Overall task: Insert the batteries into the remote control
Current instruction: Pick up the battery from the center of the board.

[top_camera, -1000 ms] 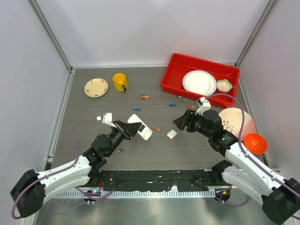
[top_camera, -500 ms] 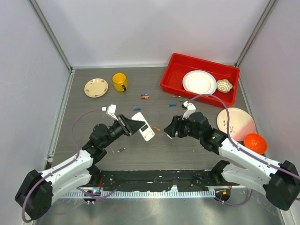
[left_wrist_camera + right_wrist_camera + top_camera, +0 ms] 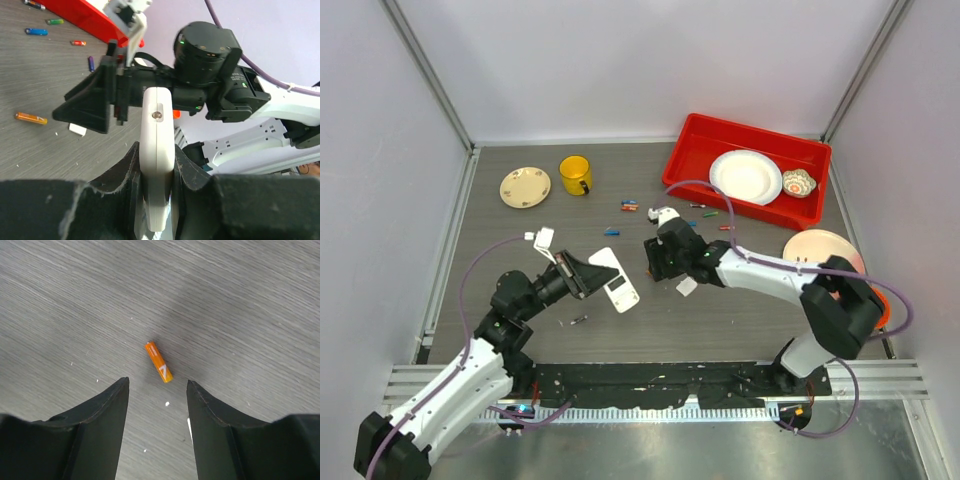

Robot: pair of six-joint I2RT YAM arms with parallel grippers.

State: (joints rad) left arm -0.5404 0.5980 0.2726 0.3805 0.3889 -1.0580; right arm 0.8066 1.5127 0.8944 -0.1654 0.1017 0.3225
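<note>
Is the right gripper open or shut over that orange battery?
Open. The right gripper has its fingers spread wide apart, and the orange battery lies flat on the table beneath the gap, untouched.

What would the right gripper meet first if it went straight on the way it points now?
Probably the orange battery, lying on the table just ahead of the open right gripper; depth is unclear.

Red bin (image 3: pixel 694 160) holds a plate (image 3: pixel 746 176) — yellow mug (image 3: pixel 575 175) apart.
</note>
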